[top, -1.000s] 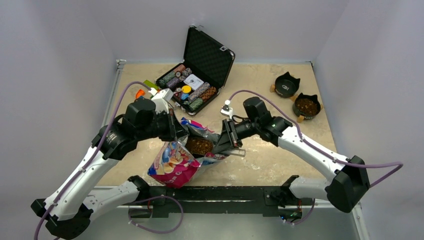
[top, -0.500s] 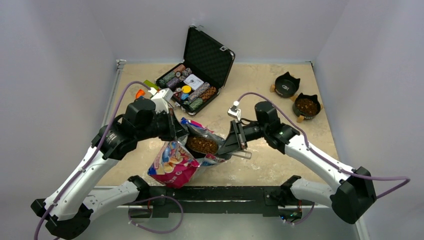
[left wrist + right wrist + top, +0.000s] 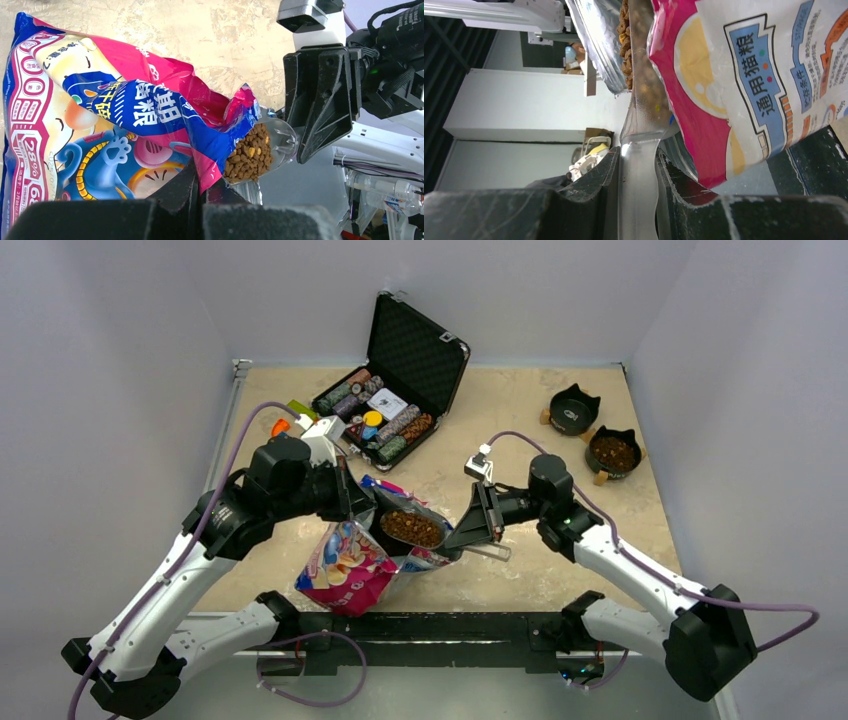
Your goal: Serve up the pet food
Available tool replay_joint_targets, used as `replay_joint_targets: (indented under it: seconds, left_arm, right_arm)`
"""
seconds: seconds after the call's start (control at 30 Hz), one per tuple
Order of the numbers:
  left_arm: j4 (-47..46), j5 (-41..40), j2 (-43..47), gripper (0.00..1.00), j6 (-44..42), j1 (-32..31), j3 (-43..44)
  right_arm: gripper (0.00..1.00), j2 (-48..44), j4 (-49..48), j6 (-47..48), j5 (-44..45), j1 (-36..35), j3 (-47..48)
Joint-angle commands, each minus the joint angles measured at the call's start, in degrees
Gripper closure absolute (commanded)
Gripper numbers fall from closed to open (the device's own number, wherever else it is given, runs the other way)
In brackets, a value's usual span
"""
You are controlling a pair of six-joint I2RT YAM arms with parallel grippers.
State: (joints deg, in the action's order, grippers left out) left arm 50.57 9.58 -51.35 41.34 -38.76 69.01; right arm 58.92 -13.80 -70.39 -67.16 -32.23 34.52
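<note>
The left gripper (image 3: 201, 195) is closed, its jaws pinching the pink edge of the bag (image 3: 100, 115) just beside the bag's mouth, which stands open. The right gripper (image 3: 638, 170) is clamped at a narrow gap on the handle of a clear scoop (image 3: 640, 120), with one finger on each side. The scoop's bowl sits at the bag's mouth, filled with pet food (image 3: 250, 155). The bag stands on the table (image 3: 560, 570). Beyond the bag stands an open case (image 3: 395, 410) of poker chips. Well apart from the bag, to its far right, are two black bowls; the nearer bowl (image 3: 613, 453) holds brown kibble.
</note>
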Motion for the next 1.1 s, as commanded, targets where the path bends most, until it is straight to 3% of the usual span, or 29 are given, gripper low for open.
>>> replay_joint_targets:
  seconds: [0.0,0.23,0.7,1.07]
  left_arm:
    - [-6.98,1.61,1.86,1.0,0.52,-0.26,3.72]
    - [-7.38,0.64,2.74,1.0,0.84,-0.26,3.31]
    - [-0.22,-13.08,-0.21,1.0,0.76,-0.26,9.6]
    - [1.51,-12.54,-1.11,1.0,-0.36,-0.26,9.27]
  right_arm:
    - [1.0,3.25,-12.41,-5.23,-2.01,-0.65,2.07]
    - [1.0,0.79,-6.37,-1.21,-3.76,-0.34,3.28]
    - [1.0,-6.99,-9.73,-8.95,-2.97,1.38,4.43]
    - [1.0,-0.35,-13.32,-15.71,-2.58,8.6,14.95]
